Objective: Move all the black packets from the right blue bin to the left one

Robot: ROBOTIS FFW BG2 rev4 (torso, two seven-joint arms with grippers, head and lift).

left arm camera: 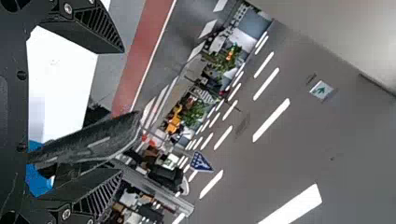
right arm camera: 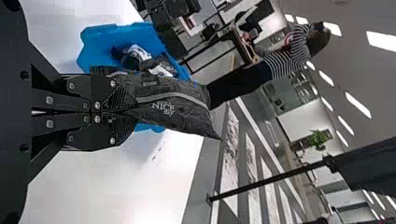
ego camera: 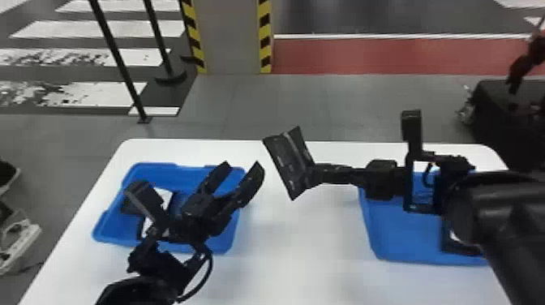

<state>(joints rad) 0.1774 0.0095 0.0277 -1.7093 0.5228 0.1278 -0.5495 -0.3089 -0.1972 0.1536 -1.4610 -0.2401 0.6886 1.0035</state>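
Clenching one end of the black packet point(ego camera: 287, 164) between the left blue bin point(ego camera: 227, 240) and the right blue bin point(ego camera: 405, 239), the right gripper point(right arm camera: 130, 111) leaves its length free; the spread left gripper point(ego camera: 242, 167) points that way, probably for a handover.

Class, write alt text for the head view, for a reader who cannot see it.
The robot's right gripper holds a black packet above a white table, between the left blue bin and the right blue bin. The left gripper, jaws open, hovers by the left bin, where dark and white items lie.
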